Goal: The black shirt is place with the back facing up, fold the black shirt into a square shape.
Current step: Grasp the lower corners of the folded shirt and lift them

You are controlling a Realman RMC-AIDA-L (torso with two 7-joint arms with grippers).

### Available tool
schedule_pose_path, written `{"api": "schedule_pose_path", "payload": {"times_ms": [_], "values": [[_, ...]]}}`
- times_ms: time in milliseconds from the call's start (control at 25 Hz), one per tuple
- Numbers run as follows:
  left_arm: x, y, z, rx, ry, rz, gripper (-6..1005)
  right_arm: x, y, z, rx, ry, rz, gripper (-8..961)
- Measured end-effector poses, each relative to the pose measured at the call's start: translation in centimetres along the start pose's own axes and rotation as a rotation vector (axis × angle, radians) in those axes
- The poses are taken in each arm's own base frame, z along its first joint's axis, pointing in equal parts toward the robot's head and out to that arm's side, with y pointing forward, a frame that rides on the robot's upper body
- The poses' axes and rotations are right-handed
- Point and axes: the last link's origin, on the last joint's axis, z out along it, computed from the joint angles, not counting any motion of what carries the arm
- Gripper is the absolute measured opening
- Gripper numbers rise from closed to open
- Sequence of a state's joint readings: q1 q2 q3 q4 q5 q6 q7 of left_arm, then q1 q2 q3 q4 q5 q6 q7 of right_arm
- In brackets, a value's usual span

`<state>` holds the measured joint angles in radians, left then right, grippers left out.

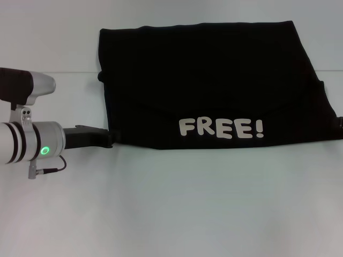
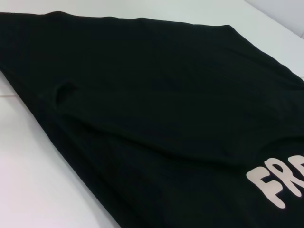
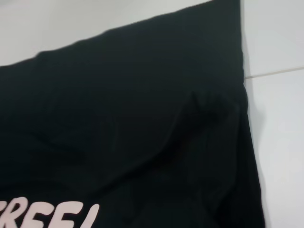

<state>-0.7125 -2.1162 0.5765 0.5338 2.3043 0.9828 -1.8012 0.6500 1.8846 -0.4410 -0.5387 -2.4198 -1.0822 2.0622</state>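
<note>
Black shirt (image 1: 214, 80) lies folded in wide rectangle on far half of white table (image 1: 171, 214), pale "FREE!" lettering (image 1: 221, 128) showing near its front edge. Left gripper (image 1: 110, 139) reaches in from left, tip at shirt's near-left corner; jaw state cannot tell. Right gripper barely visible at right frame edge beside shirt, state cannot tell.

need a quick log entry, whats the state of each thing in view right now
black shirt: lying flat on the table, already folded into a wide rectangle, not yet square
FREE! print: facing up, along the shirt's near edge
left gripper: low at the shirt's near left corner, its tip at the fabric edge
right gripper: barely seen at the right edge of the head view
table: white, carrying the shirt
</note>
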Motion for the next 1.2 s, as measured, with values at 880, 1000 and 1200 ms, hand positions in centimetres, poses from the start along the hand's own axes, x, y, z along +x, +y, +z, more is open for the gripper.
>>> {"api": "schedule_pose_path", "payload": {"times_ms": [880, 1000, 1200], "values": [[0.5, -0.2, 0.1, 0.013, 0.007, -0.006, 0, 0.5, 1.6, 3.0, 0.036, 0.053, -0.059, 635], [0.5, -0.2, 0.1, 0.014, 0.007, -0.006, 0, 0.7, 1.7, 3.0, 0.028, 0.059, -0.062, 526], [0.5, -0.2, 0.1, 0.016, 0.008, -0.008, 0, 0.9, 1.6, 2.7, 0.02, 0.06, -0.061, 192]]}}
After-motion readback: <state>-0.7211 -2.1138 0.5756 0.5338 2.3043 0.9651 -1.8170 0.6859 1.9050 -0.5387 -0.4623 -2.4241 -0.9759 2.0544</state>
